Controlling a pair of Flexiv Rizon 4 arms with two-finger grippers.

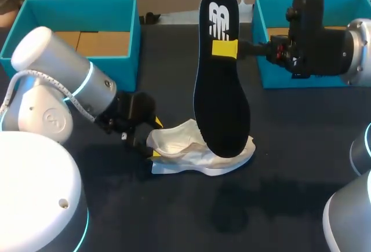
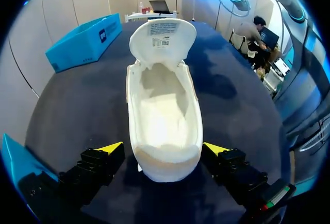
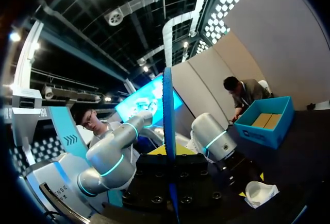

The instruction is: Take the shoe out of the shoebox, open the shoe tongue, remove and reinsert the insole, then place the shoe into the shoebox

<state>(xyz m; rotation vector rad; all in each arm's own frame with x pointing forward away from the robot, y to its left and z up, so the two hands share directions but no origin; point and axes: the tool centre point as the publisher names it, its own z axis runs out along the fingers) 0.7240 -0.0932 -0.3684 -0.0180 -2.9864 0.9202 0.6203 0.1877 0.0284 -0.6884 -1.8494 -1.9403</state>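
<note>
Right gripper (image 1: 226, 49) clamps insole (image 1: 220, 101) upright, its toe end at shoe (image 2: 165, 116) on table (image 1: 290, 148) — left gripper (image 2: 164, 149) is open around shoe's heel — so feed it toe-first, in line with shoe.

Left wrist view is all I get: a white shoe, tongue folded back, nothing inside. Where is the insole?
Observer: The right gripper has it. Its jaws are shut on the insole, which it holds upright with the lower end by the shoe.
Operator: What does it look like?
Observer: In the head view it is black, with a white logo near its upper end.
Operator: And those blue boxes, is anything inside?
Observer: The left box shows brown cardboard inside.
</note>
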